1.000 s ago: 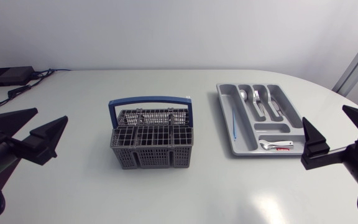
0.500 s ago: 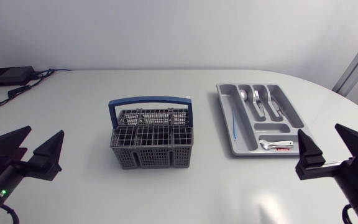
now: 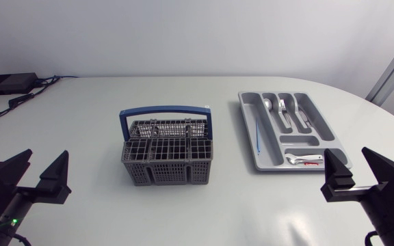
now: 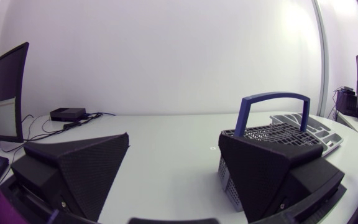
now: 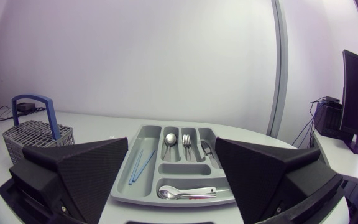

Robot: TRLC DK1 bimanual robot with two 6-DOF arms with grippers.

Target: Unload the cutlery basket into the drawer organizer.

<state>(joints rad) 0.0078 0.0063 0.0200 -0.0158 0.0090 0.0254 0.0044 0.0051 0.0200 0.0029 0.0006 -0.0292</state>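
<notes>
**Grey cutlery basket (image 3: 167, 162), blue handle, mid-table; grey drawer organizer (image 3: 320, 123) well apart to its right.**

The basket's long axis runs side to side, and the handle arches along it. The organizer's long axis runs away from the robot. A spoon (image 5: 170, 139), a fork (image 5: 186, 142) and thin blue sticks (image 3: 258, 133), perhaps chopsticks, lie lengthwise in it. A second spoon (image 3: 298, 159) lies crosswise in the near compartment. White table (image 3: 81, 116). The left gripper (image 3: 46, 164) and right gripper (image 3: 346, 160) hover near the front edge, fingers spread wide, holding nothing.

My head camera looks down on the desk (image 3: 204, 219) from above, toward its far edge, well back. My left wrist camera sits low, looking across the desk at the cutlery basket (image 4: 278, 129) (close ahead); my right faces the drawer organizer (image 5: 179, 169). All three views share both.
</notes>
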